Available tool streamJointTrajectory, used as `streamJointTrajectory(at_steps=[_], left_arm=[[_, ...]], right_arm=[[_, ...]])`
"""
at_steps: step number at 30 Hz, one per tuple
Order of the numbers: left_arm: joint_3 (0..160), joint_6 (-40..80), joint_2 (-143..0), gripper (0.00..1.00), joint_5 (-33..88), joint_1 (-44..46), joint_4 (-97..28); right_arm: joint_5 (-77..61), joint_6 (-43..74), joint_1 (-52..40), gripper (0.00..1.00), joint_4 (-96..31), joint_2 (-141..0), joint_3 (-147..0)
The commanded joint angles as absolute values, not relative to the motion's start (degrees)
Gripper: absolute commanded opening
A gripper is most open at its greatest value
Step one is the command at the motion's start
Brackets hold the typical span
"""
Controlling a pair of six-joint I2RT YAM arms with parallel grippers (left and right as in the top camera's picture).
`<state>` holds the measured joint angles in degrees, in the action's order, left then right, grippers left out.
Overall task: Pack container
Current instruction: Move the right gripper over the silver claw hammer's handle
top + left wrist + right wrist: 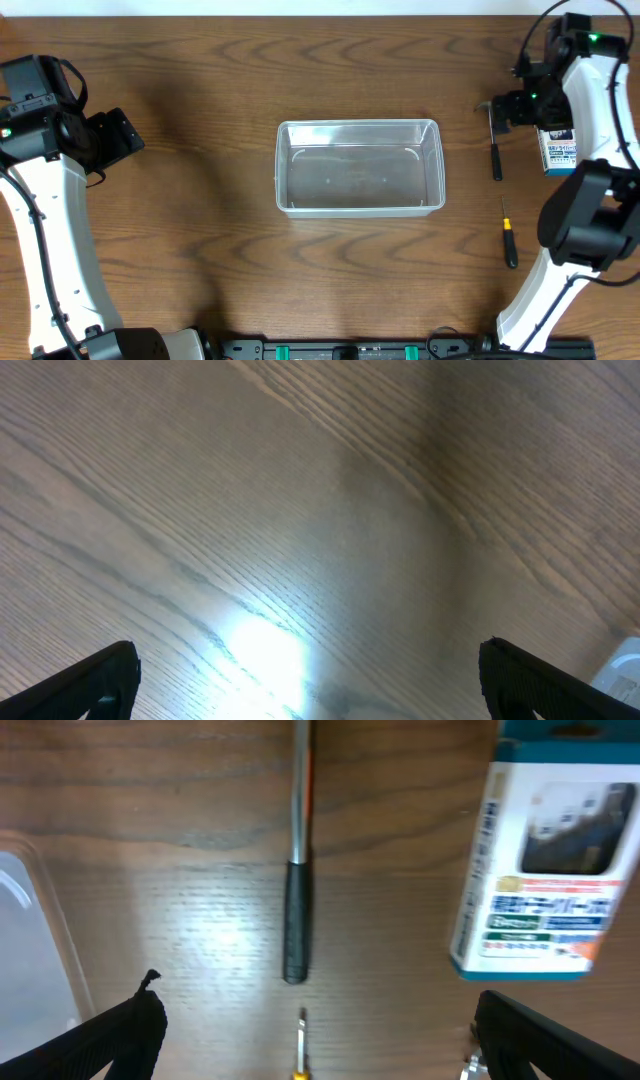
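The container (360, 124), a clear plastic bin with rounded corners, stands in the middle of the overhead frame on the wooden tabletop (200, 230). Its long sides run from left to right.

The left gripper (308, 660) is at the left edge of the overhead frame, well apart from the container. In the left wrist view its two dark fingers (95, 685) sit in the lower corners of the frame. They are spread wide, and only bare wood lies between them. A small pale corner, probably the container, shows at the lower right edge of this view.

The right gripper (320, 1010) is in the upper right of the overhead frame, to the right of the container. Its fingers (110, 1040) are also spread wide and hold nothing. In the right wrist view a tool with a black handle (296, 935) and a thin metal shaft lies flat on the tabletop in the upper middle of the frame. A small screwdriver with a yellow part (508, 240) lies just below it, in the lower right of the overhead frame. A blue-and-white box (540, 860) lies in the upper right of the wrist frame, and in the overhead view the right arm partly covers it. These three things all lie to the right of the container and do not touch it.
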<state>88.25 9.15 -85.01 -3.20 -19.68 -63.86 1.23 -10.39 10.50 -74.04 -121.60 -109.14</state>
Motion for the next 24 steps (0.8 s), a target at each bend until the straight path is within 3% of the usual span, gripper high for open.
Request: streamJointTrajectory(at_steps=[1, 24], left_arm=[[89.17, 8.82, -84.55, 0.98, -3.7, -19.81, -63.81], [89.17, 8.82, -84.55, 0.98, -3.7, -19.81, -63.81]], right_arm=[[-0.73, -6.46, 10.5, 0.99, -73.21, -123.0, -108.97], [-2.13, -6.92, 10.85, 0.99, -68.2, -128.57, -111.13]])
